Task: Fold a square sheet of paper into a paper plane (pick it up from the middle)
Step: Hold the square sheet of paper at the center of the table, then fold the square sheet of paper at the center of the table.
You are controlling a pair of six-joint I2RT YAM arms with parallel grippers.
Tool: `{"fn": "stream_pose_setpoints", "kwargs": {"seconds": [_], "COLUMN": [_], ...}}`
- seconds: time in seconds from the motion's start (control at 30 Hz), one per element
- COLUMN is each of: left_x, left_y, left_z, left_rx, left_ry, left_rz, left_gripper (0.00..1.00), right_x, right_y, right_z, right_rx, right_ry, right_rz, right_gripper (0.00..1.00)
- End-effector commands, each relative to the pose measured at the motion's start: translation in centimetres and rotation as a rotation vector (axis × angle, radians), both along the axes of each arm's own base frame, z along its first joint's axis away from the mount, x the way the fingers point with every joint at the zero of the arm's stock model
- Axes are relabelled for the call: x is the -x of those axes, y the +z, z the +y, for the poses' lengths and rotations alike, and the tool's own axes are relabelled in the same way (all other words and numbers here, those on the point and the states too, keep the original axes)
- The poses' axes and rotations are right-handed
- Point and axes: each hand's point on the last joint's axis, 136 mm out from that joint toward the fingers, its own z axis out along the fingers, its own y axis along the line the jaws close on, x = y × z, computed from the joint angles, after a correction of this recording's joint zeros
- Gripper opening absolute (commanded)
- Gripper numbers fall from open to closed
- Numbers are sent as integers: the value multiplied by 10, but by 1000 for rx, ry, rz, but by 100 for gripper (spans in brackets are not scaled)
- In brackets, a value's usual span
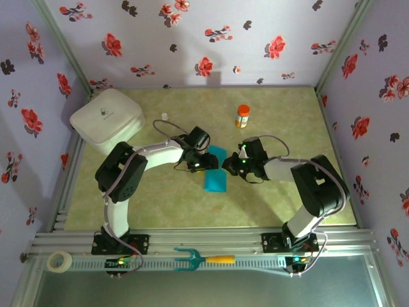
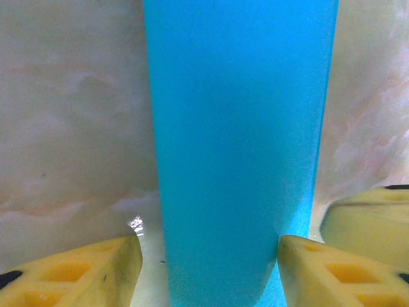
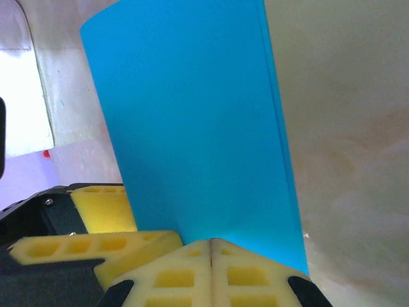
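The thin teal-blue square sheet of paper (image 1: 216,173), which seems to be folded into a narrow double strip, is found on the pale green marbled table (image 1: 287,121), between the two arms. The right gripper (image 3: 211,256) is closed, and the near edge of the sheet is pinched between its yellow foam fingers (image 3: 172,278). The left gripper (image 2: 208,268) is parted, with one finger placed at each side of the strip and nothing held. Several things can go wrong from here. If the pinched edge is pulled or lifted while the other end is not pressed down, the two layers can be shifted against each other, and the crease is then made crooked. If the left jaws are closed across the strip, the thin paper can be buckled instead of flattened. The two grippers are placed very near to each other, so one can be struck by the other, and the sheet can be dragged out of place.
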Motion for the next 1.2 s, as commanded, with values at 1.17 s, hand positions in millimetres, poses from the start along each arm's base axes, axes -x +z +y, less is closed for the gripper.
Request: {"fn": "stream_pose_setpoints", "kwargs": {"seconds": [1.17], "left_x": [7], "left_y": [14], "left_z": [-5], "left_rx": [239], "left_ry": [125], "left_rz": [17], "left_gripper": [54], "right_x": [17], "right_y": [-39], "right_z": [-11], "right_rx": [18], "right_ry": [23], "right_rz": [145], "right_gripper": [8]}}
